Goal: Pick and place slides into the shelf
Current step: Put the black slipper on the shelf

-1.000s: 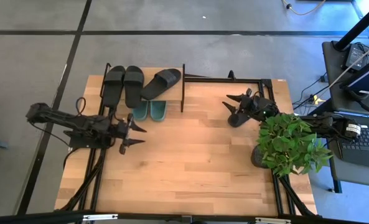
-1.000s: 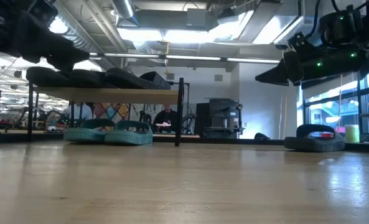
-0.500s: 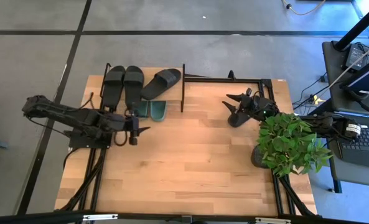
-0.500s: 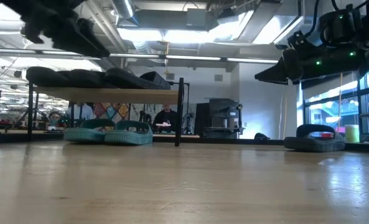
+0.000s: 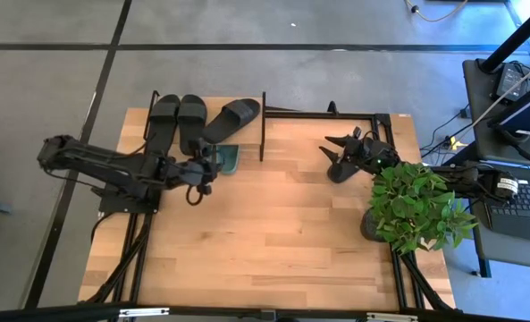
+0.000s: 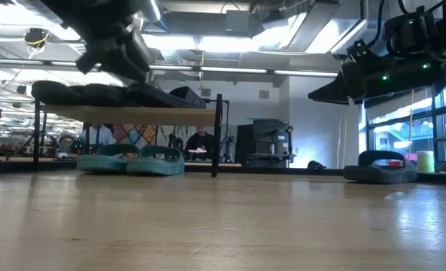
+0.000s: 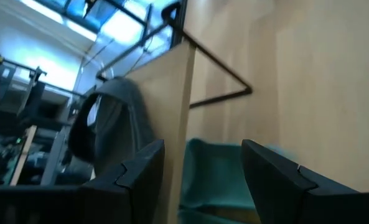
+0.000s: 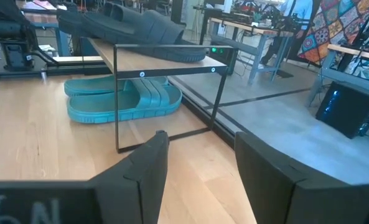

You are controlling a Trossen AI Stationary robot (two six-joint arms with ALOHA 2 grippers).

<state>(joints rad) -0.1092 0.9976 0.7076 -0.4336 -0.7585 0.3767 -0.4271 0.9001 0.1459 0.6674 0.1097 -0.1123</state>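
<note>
At table left, going rightward:
left gripper (image 5: 204, 170): empty, fingers (image 7: 268, 171) apart; hangs above the table just in front of the shelf's lower level
ahead of left jaws: teal slides (image 7: 218, 174) straight in front, between the two fingers in the wrist view; shelf top board (image 7: 172, 93) edge just above them
shelf (image 5: 263, 125): far-left part of table, black frame, light wood top board
black slides on top board (image 5: 191, 121): three, two side by side, third (image 5: 231, 118) angled with its toe end near the right edge of the board
teal pair: on lower level under the board, side by side (image 6: 131, 159), partly hidden by left gripper from above
right gripper (image 5: 338, 148): fingers (image 8: 259, 162) apart, gripping nothing; held above the table at far right
under right jaws: fourth black slide (image 6: 379, 167) lying on the table, apart from the gripper, just below it
ahead of right jaws: shelf well apart across bare tabletop (image 5: 282, 224)
potted plant (image 5: 416, 207): right edge, beside right arm
</note>
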